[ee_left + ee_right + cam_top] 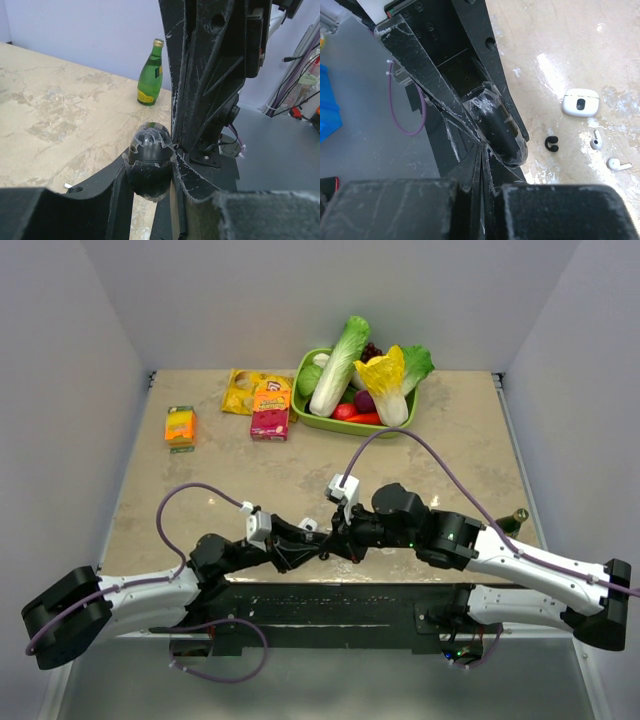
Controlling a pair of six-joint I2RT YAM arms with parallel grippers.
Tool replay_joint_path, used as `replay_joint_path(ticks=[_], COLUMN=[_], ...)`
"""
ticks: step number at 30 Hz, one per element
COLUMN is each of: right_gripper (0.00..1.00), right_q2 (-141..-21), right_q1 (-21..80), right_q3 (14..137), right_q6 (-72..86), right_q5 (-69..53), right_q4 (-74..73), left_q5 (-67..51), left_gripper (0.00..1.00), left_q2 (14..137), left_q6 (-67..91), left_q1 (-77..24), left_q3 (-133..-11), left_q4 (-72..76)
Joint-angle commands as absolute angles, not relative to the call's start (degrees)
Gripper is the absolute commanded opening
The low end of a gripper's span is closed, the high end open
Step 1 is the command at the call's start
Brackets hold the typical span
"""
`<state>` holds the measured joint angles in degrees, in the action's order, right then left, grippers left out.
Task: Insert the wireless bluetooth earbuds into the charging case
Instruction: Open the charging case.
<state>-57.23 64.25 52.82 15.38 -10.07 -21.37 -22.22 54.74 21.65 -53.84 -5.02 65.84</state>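
The white charging case (580,102) lies on the marble tabletop with its lid down. Two white earbuds (596,141) (618,163) lie loose just beside it. All three show in the right wrist view, apart from both grippers. My left gripper (150,192) (318,545) is shut on a black rounded object (150,150) (502,130) covered in clear film. My right gripper (484,150) (336,538) is shut, its fingertips pressed together right against that black object. The two grippers meet well above the near edge of the table.
A small black C-shaped piece (551,144) lies near the earbuds. A green bottle (150,75) (512,520) stands by the right arm. At the back are a green basket (330,425) of vegetables, a red box (270,412), a yellow bag (242,390) and an orange box (180,426).
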Motion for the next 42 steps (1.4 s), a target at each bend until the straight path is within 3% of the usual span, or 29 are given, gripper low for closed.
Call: replay_joint_path(ticks=[1, 21, 24, 28, 31, 36, 42], right_gripper=[0.00, 0.00, 0.08, 0.31, 0.37, 0.38, 0.33], right_q2=[-57.0, -53.9, -51.3, -47.6, -45.1, -45.9, -52.9], right_q1=[64.2, 64.2, 64.2, 64.2, 64.2, 64.0, 62.7], right_q3=[55.6, 55.9, 55.5, 55.6, 54.7, 51.1, 42.4], right_q6=[16.4, 18.5, 18.5, 18.7, 19.2, 23.3, 27.4], right_q5=[-6.6, 2.3, 1.8, 3.6, 9.2, 18.2, 14.6], right_q4=[-19.2, -18.5, -17.3, -17.0, -18.4, -21.3, -15.7], left_q5=[-22.9, -20.9, -19.0, -16.3, -14.0, -10.2, -3.7], left_gripper=[0.00, 0.00, 0.00, 0.00, 0.00, 0.00, 0.00], left_q2=[54.8, 52.4, 52.1, 51.6, 51.0, 48.5, 41.3], left_q6=[19.5, 19.3, 19.8, 20.6, 20.8, 20.9, 21.0], left_q1=[-55.7, -57.7, -57.6, -57.6, -57.6, -57.5, -57.6], left_q3=[-7.2, -4.4, -3.7, -2.7, -2.1, -1.1, 2.1], left_q4=[68.1, 69.0, 69.0, 69.0, 69.1, 68.3, 65.0])
